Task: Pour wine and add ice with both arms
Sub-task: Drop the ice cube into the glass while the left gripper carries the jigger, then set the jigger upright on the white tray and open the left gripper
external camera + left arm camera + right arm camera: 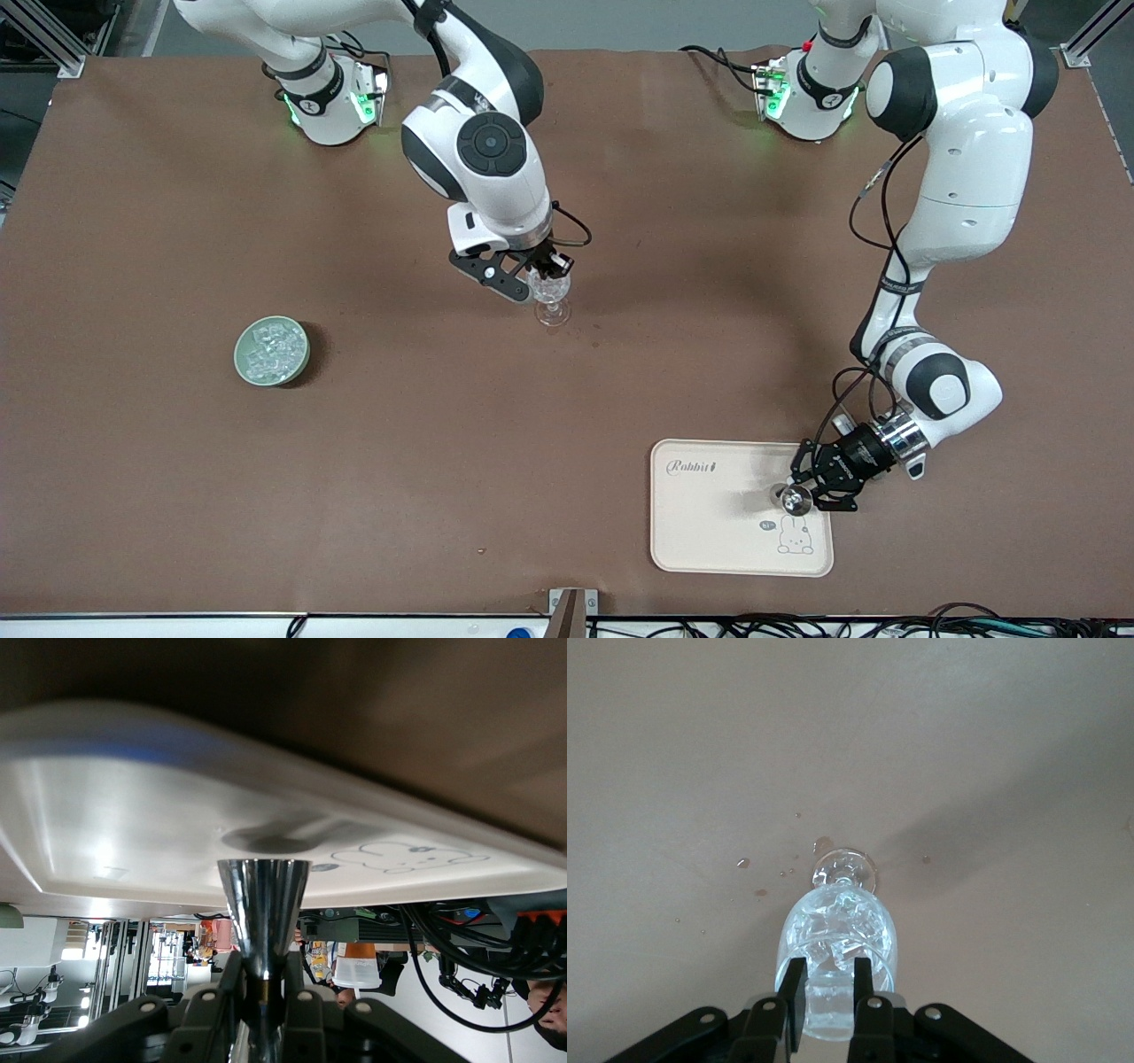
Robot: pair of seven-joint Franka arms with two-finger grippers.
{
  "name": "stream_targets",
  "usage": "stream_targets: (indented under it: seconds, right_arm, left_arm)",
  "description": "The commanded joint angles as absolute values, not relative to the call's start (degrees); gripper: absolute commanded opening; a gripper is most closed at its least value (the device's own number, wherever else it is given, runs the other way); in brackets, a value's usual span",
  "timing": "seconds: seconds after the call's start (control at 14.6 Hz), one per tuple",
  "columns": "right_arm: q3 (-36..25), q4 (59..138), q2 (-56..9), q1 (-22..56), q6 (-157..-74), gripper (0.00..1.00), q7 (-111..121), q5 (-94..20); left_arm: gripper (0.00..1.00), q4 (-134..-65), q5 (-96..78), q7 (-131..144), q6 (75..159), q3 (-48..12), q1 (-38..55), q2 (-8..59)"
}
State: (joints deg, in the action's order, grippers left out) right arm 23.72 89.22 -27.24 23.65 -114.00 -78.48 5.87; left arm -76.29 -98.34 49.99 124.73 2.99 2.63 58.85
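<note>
Setting the metal cup down seems the step in hand; the right gripper [542, 273] pinches the clear cut-pattern wine glass's [551, 297] rim at mid-table, cubes inside; more ice [271, 349] fills the round green bowl [301, 363] toward the right arm's end. The left gripper [808, 494] clamps a shiny metal cup [794, 501] over the cream rabbit tray [709, 523], nearer the camera than the glass; next, let go of it on the tray.

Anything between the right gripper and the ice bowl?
Nothing visible: bare table lies between the right gripper, over the wine glass, and the bowl of ice. The left gripper holds a metal cup over the tray, off that path.
</note>
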Motion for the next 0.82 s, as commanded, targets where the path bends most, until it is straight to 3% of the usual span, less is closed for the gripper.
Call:
stream_targets:
  seconds: [0.0,0.21,0.41,0.62,0.75]
  right_arm:
    - [23.9,89.3,-27.5,24.1,-114.5,0.09,-79.8,7.7]
    - [23.9,89.3,-27.9,24.3,-114.5,0.11,-79.8,7.7]
    - [24.0,89.3,-27.9,24.3,-114.3,0.12,-79.8,7.7]
    - [24.0,89.4,-27.9,24.3,-114.1,0.15,-79.8,7.7]
    - [24.0,89.4,-27.9,24.3,-114.1,0.23,-79.8,7.7]
  left_arm:
    - [0.99,-76.0,-101.2,48.3,124.6,3.0,2.1,58.7]
    - [1.0,-77.2,-100.9,48.3,122.8,3.2,2.0,57.8]
    - [1.0,-80.3,-100.4,46.9,115.3,4.7,0.6,57.1]
    - [1.0,-84.0,-99.9,45.8,115.0,6.5,0.8,54.5]
    - [1.0,-84.6,-93.7,46.8,114.9,7.6,0.7,52.7]
